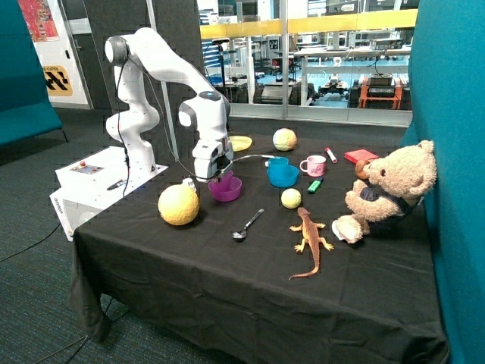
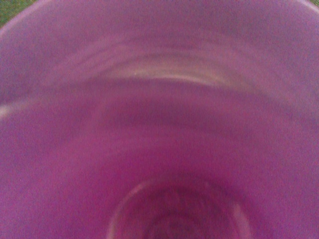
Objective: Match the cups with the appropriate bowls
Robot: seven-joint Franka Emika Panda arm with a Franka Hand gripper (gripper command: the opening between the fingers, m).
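The white, smooth-shelled arm bends down from the upper left of the outside view, and its gripper (image 1: 221,177) sits right over the shallow, glossy purple-magenta plastic bowl (image 1: 225,189) near the middle of the black cloth-draped table (image 1: 227,288). I cannot tell whether its fingers are spread or closed; they are at the rim of the purple cup, above the bowl. The wrist view is flooded with translucent purple plastic (image 2: 159,124), curved walls and a round base low in the frame, the inside of the cup. To the right of centre, the teal-blue plastic tumbler (image 1: 277,162) stands in the bright blue round bowl (image 1: 283,176). Beside those sits a white-and-pink handled mug (image 1: 313,165). A matte yellow ball (image 1: 179,204) lies left of the purple bowl, a metal spoon (image 1: 246,226) below it, and a fuzzy teddy bear (image 1: 390,189) slumps at the right edge.
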